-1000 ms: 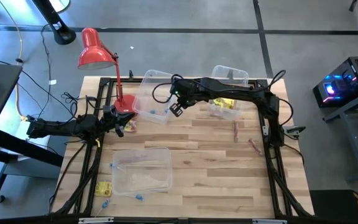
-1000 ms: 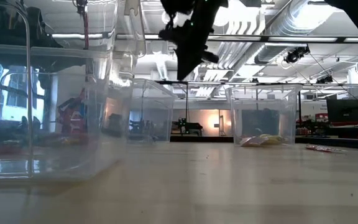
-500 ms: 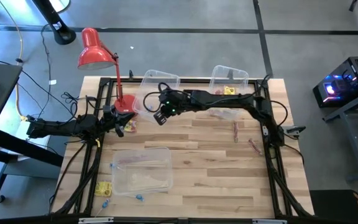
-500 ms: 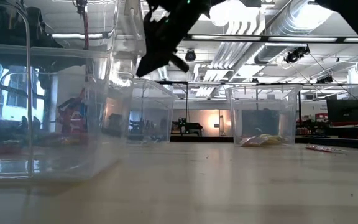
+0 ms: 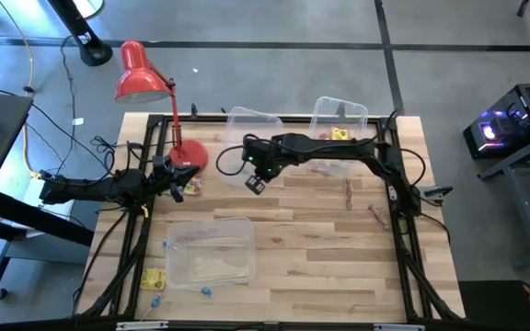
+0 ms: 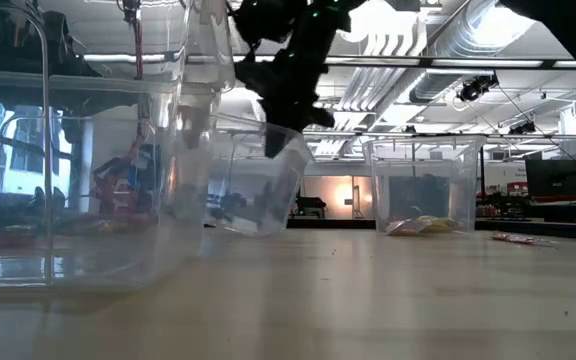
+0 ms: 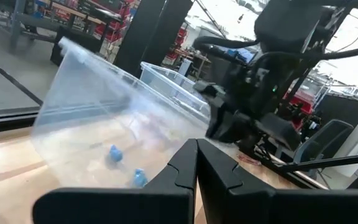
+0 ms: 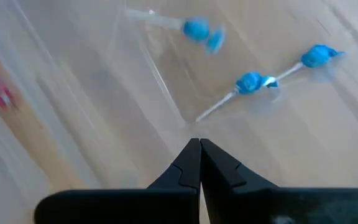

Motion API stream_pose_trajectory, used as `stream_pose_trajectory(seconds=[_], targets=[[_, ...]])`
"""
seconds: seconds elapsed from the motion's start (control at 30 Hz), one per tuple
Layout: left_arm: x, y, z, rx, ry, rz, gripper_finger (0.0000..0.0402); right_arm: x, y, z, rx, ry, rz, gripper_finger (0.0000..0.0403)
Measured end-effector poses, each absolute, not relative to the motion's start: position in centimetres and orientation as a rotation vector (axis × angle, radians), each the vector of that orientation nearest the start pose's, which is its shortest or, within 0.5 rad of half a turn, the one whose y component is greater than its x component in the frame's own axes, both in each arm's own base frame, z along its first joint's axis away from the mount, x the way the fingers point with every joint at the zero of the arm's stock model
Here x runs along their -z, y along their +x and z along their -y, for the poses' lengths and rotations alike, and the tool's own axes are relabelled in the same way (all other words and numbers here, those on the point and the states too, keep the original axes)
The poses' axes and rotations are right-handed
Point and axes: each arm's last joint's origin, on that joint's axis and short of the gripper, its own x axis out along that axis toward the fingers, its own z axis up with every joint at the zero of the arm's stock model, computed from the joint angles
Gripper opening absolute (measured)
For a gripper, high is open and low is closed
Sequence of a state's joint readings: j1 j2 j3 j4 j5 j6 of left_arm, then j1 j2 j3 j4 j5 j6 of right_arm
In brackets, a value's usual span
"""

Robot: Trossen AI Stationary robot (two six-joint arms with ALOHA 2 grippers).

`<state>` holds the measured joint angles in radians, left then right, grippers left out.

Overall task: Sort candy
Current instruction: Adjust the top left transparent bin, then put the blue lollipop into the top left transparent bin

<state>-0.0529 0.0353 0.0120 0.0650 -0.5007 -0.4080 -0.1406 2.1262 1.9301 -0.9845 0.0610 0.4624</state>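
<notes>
A clear bin [image 6: 253, 180] stands tilted in the middle of the table, far side, with blue twist-wrapped candy [image 7: 114, 152] inside. My right gripper [image 5: 256, 181] is at this bin's near rim, shut on it. My left gripper [image 5: 178, 185] waits shut by the table's left edge, beside the lamp base. Yellow packets [image 5: 339, 135] lie in the far right bin. Red-pink sticks [image 5: 348, 193] lie on the table's right part. More blue pieces [image 5: 205, 292] and a yellow packet [image 5: 152, 279] lie near the front bin [image 5: 212, 253]. My right gripper pinches the middle bin's thin wall at its rim [image 6: 293, 140], coming down from above and slanting. In its wrist view the fingertips [image 8: 191, 152] close right at the clear wall. The bin is tipped, one side raised and its lower edge [image 6: 233, 228] on the table.
A red desk lamp [image 5: 141, 78] stands at the table's far left corner, its base [image 5: 190, 154] close to the tilted bin. The table's black frame [image 5: 403, 221] runs along the edges. Bare wood lies in the middle and near right.
My right gripper swung from mid-table toward the table's left to the middle bin, then drew back right and toward the near edge. The bin went from standing flat to tipped, and slid a little to the right; the blue candy shifted inside it.
</notes>
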Motion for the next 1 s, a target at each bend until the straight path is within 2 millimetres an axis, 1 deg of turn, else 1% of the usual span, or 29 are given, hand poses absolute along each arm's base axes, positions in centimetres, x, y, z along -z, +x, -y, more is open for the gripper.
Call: stream_pose_trajectory(seconds=[0.13,0.27,0.4,0.5,0.57,0.67,0.73,0.8,0.9,1.0], targets=[[-17.1,9.6,-0.9,-0.434,-0.412,0.131,0.0,-26.6,42.6,6.2,0.45,0.425,-1.183,0.0],[-17.1,9.6,-0.9,-0.434,-0.412,0.131,0.0,-28.6,40.4,5.9,0.451,0.403,-1.261,0.0],[-17.1,9.6,-0.9,-0.434,-0.412,0.131,0.0,-29.9,38.6,5.6,0.471,0.395,-1.332,0.0],[-17.1,9.6,-0.9,-0.434,-0.412,0.131,0.0,-31.9,37.7,4.8,0.496,0.378,-1.25,0.0],[-17.1,9.6,-0.9,-0.434,-0.412,0.131,0.0,-33.6,37.3,4.1,0.484,0.367,-1.161,0.0],[-17.1,9.6,-0.9,-0.434,-0.412,0.131,0.0,-35.7,37.4,2.4,0.4,0.352,-1.006,0.0],[-17.1,9.6,-0.9,-0.434,-0.412,0.131,0.0,-36.7,38.0,0.8,0.279,0.348,-0.905,0.0],[-17.1,9.6,-0.9,-0.434,-0.412,0.131,0.0,-37.3,38.7,-1.0,0.146,0.339,-0.837,0.0],[-17.1,9.6,-0.9,-0.434,-0.412,0.131,0.0,-37.0,39.8,-3.4,0.045,0.295,-0.79,0.0],[-17.1,9.6,-0.9,-0.434,-0.412,0.131,0.0,-35.6,40.7,-5.3,0.014,0.26,-0.815,0.0]])
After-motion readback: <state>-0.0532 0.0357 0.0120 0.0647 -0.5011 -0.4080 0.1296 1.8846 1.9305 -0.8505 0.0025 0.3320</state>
